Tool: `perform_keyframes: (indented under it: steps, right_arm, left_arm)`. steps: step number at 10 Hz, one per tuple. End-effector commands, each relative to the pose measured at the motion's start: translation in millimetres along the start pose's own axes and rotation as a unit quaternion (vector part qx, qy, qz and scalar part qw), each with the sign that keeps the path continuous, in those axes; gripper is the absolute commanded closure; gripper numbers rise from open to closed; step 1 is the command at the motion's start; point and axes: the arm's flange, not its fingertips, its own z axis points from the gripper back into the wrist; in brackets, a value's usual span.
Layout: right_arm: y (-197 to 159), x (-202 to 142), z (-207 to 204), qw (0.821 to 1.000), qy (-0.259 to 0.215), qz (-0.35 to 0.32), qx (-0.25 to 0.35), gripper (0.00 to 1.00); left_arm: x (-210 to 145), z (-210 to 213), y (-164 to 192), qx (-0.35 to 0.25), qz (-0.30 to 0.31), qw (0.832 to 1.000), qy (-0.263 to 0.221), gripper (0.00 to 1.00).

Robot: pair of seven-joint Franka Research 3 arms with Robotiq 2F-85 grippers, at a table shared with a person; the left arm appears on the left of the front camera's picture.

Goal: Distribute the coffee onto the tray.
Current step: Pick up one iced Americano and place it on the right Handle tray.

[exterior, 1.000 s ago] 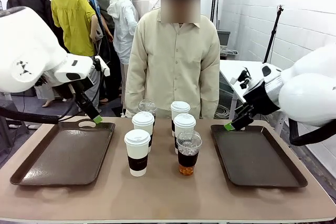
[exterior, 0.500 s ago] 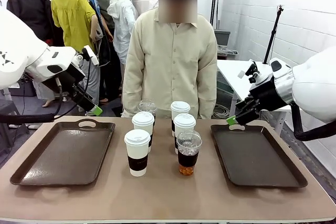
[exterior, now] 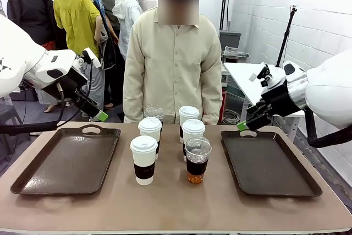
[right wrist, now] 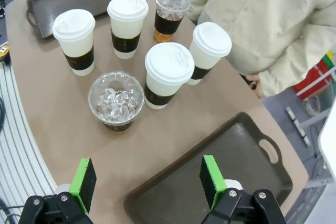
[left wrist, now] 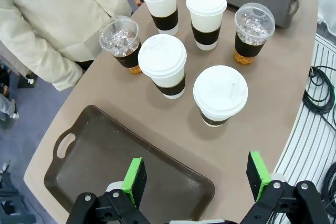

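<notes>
The coffee stands bunched at the table's middle: several white lidded cups with dark sleeves (exterior: 144,159) (left wrist: 220,94) (right wrist: 168,74) and two clear dome-lidded cups, one in front (exterior: 197,160) (right wrist: 116,101) and one at the back (exterior: 154,112) (left wrist: 121,38). One dark brown tray (exterior: 60,163) (left wrist: 105,150) lies bare to the left, another (exterior: 269,163) (right wrist: 220,150) to the right. My left gripper (exterior: 100,116) (left wrist: 196,177) hovers open above the left tray's far edge. Above the right tray's far left corner, my right gripper (exterior: 241,126) (right wrist: 148,177) hangs open. Neither touches a cup.
A person in a beige shirt (exterior: 173,59) stands close to the table's far edge, right behind the cups, arms hanging down. Bare tabletop (exterior: 176,207) runs along the near edge. A white side table (exterior: 247,78) stands past the right tray.
My left gripper has risen slightly above the left tray's far edge. The right gripper rose slightly. The person has shifted a little to the left.
</notes>
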Motion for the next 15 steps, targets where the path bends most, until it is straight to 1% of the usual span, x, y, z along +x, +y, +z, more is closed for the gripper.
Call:
perform_keyframes:
  steps: [1,15]
  right_arm:
    - [0.4,-0.1,0.3,1.0,0.0,0.001,0.003,0.0]
    - [0.4,-0.1,0.3,1.0,0.0,0.001,0.003,0.0]
  left_arm:
    - [1.3,0.9,2.3,0.0,-0.005,1.0,0.006,0.0]
    - [1.3,0.9,2.3,0.0,-0.005,1.0,0.006,0.0]
